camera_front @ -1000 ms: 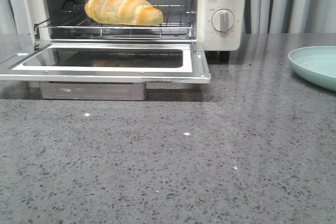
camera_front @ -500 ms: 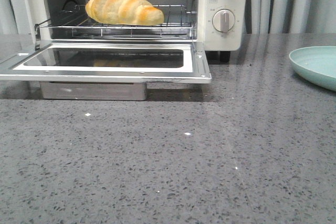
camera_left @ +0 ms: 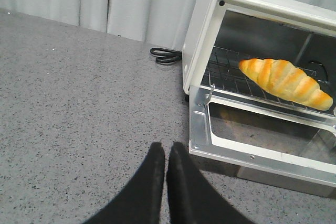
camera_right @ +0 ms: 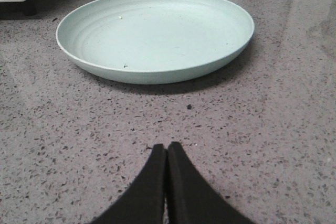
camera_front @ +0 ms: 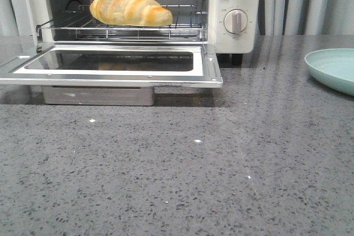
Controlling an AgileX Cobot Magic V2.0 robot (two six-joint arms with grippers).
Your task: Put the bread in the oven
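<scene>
The golden bread [camera_front: 130, 8] lies on the wire rack inside the cream-white oven [camera_front: 235, 4], whose glass door [camera_front: 110, 67] hangs flat open. The left wrist view shows the same bread [camera_left: 286, 81] on the rack of the oven [camera_left: 202, 35]. My left gripper [camera_left: 166, 150] is shut and empty, low over the counter just off the door's near corner. My right gripper [camera_right: 167, 148] is shut on nothing, in front of a plate. Neither gripper shows in the front view.
A pale green plate [camera_front: 334, 69] sits at the right of the grey speckled counter, with its bare inside [camera_right: 157, 35] in the right wrist view. A black cord [camera_left: 166, 55] lies coiled behind the oven. Grey curtains hang at the back.
</scene>
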